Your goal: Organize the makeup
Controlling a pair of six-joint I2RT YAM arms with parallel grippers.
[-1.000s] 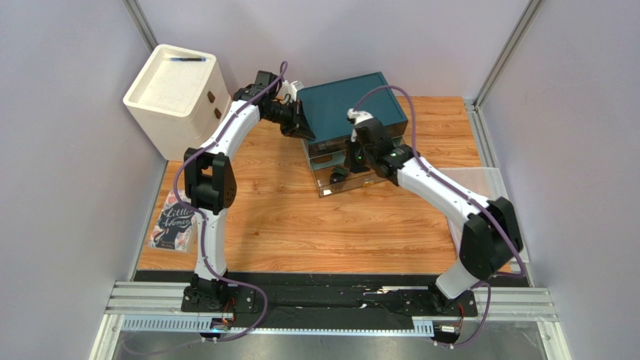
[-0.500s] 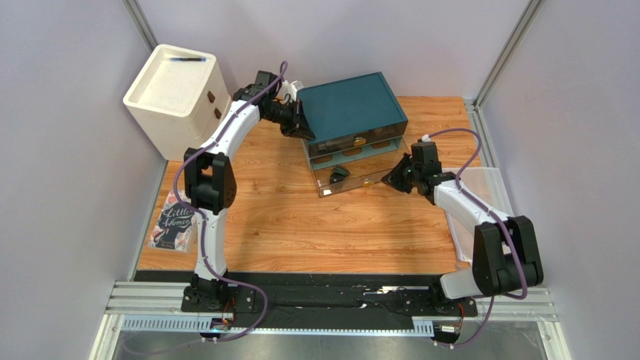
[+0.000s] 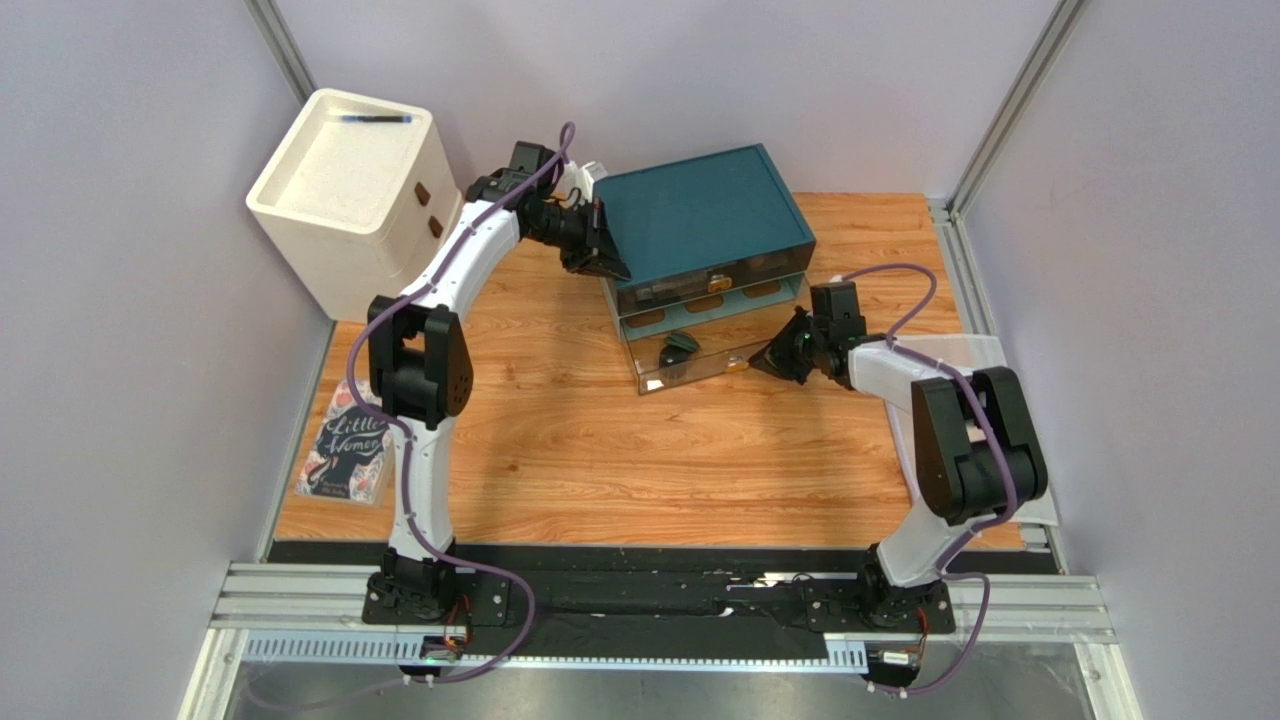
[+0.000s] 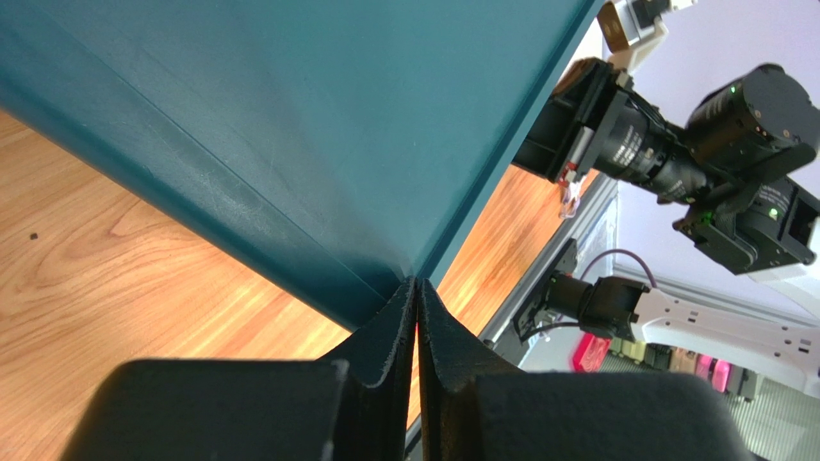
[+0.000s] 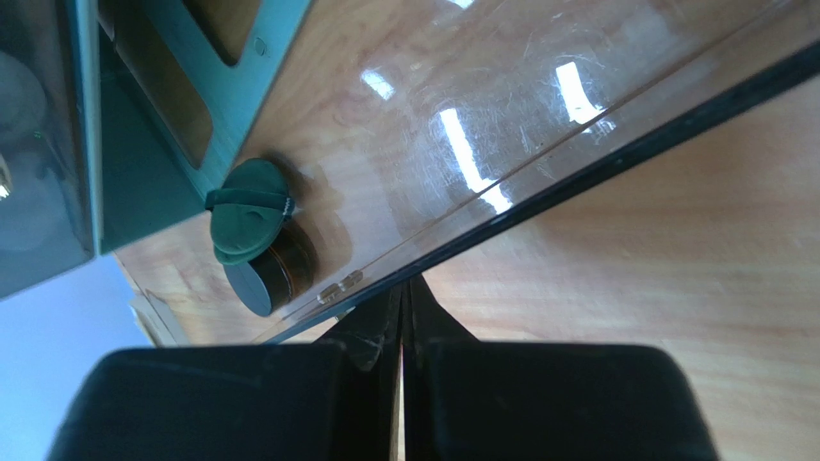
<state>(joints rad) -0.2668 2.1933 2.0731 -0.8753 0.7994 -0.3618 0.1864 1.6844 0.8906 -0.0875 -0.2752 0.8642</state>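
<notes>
A teal drawer box (image 3: 706, 218) stands at the back middle, its clear bottom drawer (image 3: 721, 360) pulled out. In the drawer lie a flat dark-green compact (image 5: 248, 206) and a small black round jar (image 5: 269, 274), seen as one dark spot from above (image 3: 679, 345). Tan items (image 3: 718, 281) show dimly in an upper drawer. My right gripper (image 3: 774, 363) is shut and empty, its tips (image 5: 404, 288) against the drawer's front edge just right of its handle. My left gripper (image 3: 609, 258) is shut and empty, tips (image 4: 416, 286) touching the box's left corner (image 4: 289, 125).
A cream cabinet (image 3: 353, 188) with a pen (image 3: 373, 117) on top stands at the back left. A pink-covered book (image 3: 346, 443) lies at the table's left edge. A clear plastic sheet (image 3: 984, 368) lies at the right edge.
My right arm has left the top of the drawer box, swung right and down, and is still moving, shut, at the open drawer's front beside the handle. The left arm has not moved.
</notes>
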